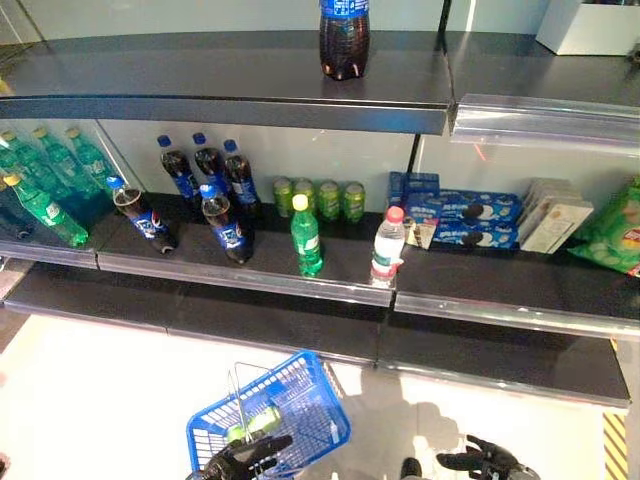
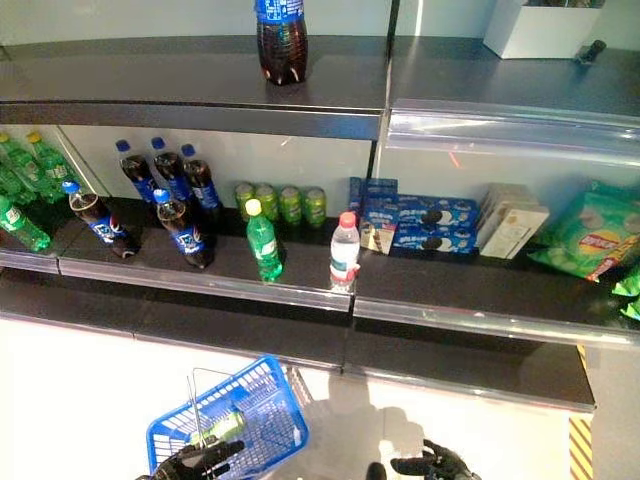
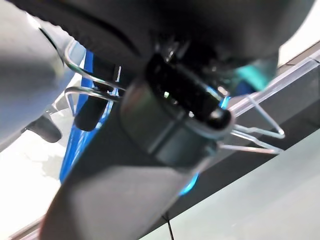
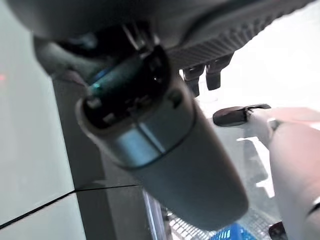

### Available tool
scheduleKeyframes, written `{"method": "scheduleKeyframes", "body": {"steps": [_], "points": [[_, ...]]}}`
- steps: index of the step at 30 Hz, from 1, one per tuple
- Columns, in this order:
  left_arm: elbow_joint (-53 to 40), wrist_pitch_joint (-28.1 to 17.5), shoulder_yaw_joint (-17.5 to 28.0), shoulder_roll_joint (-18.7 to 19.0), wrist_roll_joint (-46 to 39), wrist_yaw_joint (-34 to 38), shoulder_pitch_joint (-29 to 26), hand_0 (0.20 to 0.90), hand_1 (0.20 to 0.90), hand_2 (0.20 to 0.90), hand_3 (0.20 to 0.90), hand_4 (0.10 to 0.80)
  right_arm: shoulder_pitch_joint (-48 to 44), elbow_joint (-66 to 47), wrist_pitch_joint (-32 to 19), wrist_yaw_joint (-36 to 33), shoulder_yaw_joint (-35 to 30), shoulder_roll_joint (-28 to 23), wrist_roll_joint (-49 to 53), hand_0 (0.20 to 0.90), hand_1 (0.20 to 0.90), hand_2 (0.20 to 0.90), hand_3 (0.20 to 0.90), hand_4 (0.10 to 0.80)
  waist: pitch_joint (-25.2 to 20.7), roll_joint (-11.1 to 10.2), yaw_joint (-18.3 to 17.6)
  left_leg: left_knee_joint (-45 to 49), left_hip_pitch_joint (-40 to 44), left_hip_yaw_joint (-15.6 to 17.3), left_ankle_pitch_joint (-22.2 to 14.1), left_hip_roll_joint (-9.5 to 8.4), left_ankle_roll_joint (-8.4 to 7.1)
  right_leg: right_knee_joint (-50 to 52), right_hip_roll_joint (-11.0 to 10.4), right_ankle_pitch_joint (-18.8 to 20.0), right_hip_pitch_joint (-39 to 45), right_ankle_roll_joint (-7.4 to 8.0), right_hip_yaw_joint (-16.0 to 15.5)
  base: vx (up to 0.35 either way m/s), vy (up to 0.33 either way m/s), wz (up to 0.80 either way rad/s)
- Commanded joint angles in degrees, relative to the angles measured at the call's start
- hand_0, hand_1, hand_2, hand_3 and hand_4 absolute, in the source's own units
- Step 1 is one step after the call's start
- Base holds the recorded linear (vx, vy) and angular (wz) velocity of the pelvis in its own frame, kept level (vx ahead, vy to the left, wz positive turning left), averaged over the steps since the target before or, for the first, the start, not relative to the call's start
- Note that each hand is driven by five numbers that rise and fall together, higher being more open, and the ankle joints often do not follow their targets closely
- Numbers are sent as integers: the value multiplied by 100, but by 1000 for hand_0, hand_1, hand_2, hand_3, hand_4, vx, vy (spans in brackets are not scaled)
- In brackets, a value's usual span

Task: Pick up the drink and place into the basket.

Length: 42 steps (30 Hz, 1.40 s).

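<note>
The blue basket (image 1: 303, 398) hangs low in front at the left, off the floor. My left hand (image 1: 243, 461) is shut on its thin wire handles (image 3: 88, 91). A green drink (image 1: 252, 426) lies inside the basket. My right hand (image 1: 484, 460) is low at the right, apart from the basket, with relaxed fingers and nothing in it. On the middle shelf a green bottle (image 1: 306, 238) and a clear water bottle with a red cap (image 1: 387, 247) stand near the front edge.
Dark cola bottles (image 1: 212, 190) and green cans (image 1: 320, 198) stand further back on the middle shelf (image 1: 250, 275). Green bottles (image 1: 45, 180) are at the far left, blue biscuit boxes (image 1: 460, 218) at the right. A cola bottle (image 1: 344, 38) stands on the top shelf.
</note>
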Motion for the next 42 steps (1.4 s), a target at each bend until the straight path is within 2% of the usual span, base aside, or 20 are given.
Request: {"method": "scheduleKeyframes", "body": {"steps": [1, 10, 19, 22, 26, 28, 31, 35, 36, 39, 42], "points": [[-189, -393, 148, 359, 119, -450, -242, 300, 300, 300, 200, 100, -20, 295, -195, 43, -86, -83, -16, 900, 900, 900, 900, 800, -167, -108, 98, 241, -73, 16, -355, -83, 212, 487, -323, -315, -98, 164, 3, 35, 12, 3], [-161, -412, 161, 343, 162, -448, -161, 300, 300, 300, 200, 100, 43, 362, -216, 36, -92, -29, -73, 900, 900, 900, 900, 800, -233, -86, 83, 168, 76, 52, -409, -86, 214, 477, -351, -379, 16, 173, 21, 22, 10, 0], [-119, -435, 171, 388, 165, -441, -174, 300, 300, 300, 200, 100, 19, 406, -142, 95, -43, -71, -191, 900, 900, 900, 900, 800, -166, -86, 38, 68, 73, 100, -359, -13, 179, 406, -319, -337, -54, 199, 98, 20, -5, 0], [-290, -478, -50, 331, -215, -325, -375, 300, 300, 300, 200, 100, -185, 288, -93, 82, 141, -120, -118, 900, 900, 900, 900, 800, 153, -33, 6, 59, -301, 119, -201, 59, 165, 426, -331, -204, -504, 187, 221, -144, 13, -11], [-352, -554, -165, 282, -359, -258, -545, 300, 300, 300, 200, 100, -363, 284, -127, 48, 228, -139, -135, 900, 900, 900, 900, 800, 406, -10, 16, 26, -576, 99, -75, 73, 156, 374, -333, -69, -772, 169, 256, -183, -4, -9], [-401, -628, -244, 234, -429, -123, -766, 300, 300, 300, 200, 100, -594, 267, -116, -55, 276, -174, -39, 900, 900, 900, 900, 800, 729, -17, 53, -17, -933, 73, 40, 59, 153, 270, -339, 133, -1108, 178, 225, -259, -32, 1], [-483, -646, -256, 261, -531, -55, -884, 300, 300, 300, 200, 100, -739, 186, -131, -97, 283, -230, -7, 900, 900, 900, 900, 800, 966, -40, 74, 80, -1201, 12, 83, 40, 166, 384, -339, 160, -1414, 155, 265, -155, -7, -10], [-551, -679, -326, 374, -788, -88, -1104, 300, 300, 300, 200, 100, -915, 77, -371, -113, 325, -342, 221, 900, 900, 900, 900, 800, 1317, -99, 69, 1004, -1944, -219, -12, 80, 130, 1076, -381, 21, -2041, 42, 345, -209, -27, -6], [-642, -698, -432, 488, -1008, -116, -1280, 300, 300, 300, 200, 100, -1065, -39, -576, -72, 383, -445, 600, 900, 900, 900, 900, 800, 1541, -139, 31, 1915, -2542, -464, -201, 125, 113, 1886, -402, -219, -2567, -69, 481, -289, -51, -6], [-772, -744, -486, 608, -1186, -142, -1346, 300, 300, 300, 200, 100, -1146, -211, -940, 121, 377, -562, 949, 900, 900, 900, 900, 800, 1635, -185, 67, 2695, -3045, -696, -532, 117, 128, 2717, -442, -562, -3064, -125, 568, -172, -56, -3], [-1049, -735, -570, 675, -1292, -48, -1349, 300, 300, 300, 200, 100, -1247, -693, -1445, 241, 446, -619, 1483, 900, 900, 900, 900, 800, 1647, -231, 143, 3159, -3396, -770, -797, 118, 194, 3328, -427, -821, -3483, -140, 627, -95, -82, 9]]}}
